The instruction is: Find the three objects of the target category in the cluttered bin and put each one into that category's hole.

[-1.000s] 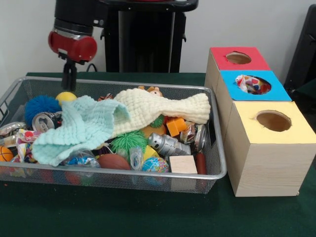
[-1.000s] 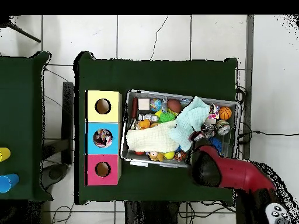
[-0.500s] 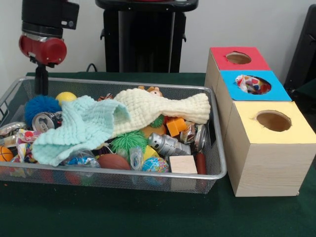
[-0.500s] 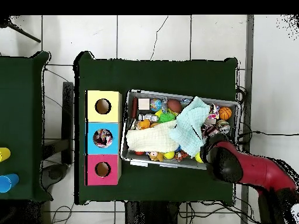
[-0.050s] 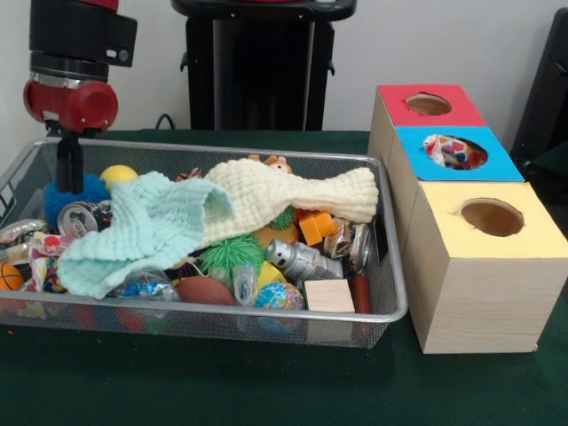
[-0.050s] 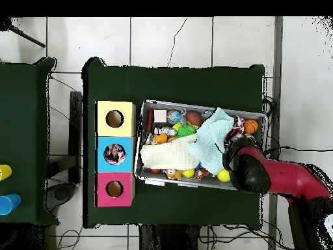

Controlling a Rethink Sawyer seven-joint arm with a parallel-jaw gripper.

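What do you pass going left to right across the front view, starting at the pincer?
Pincer → mint knitted cloth → cream knitted cloth → orange cube → yellow box.

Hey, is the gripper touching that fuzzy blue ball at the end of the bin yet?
Cannot tell. In the front view the gripper overlaps the top of the blue ball, but no gap or contact shows; overhead, the arm hides both.

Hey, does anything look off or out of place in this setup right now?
Only the blue box: something colourful sticks up out of its hole instead of dropping inside, while the red box and yellow box holes look empty. Two knitted cloths sprawl over the toys in the bin. Nothing has spilled.
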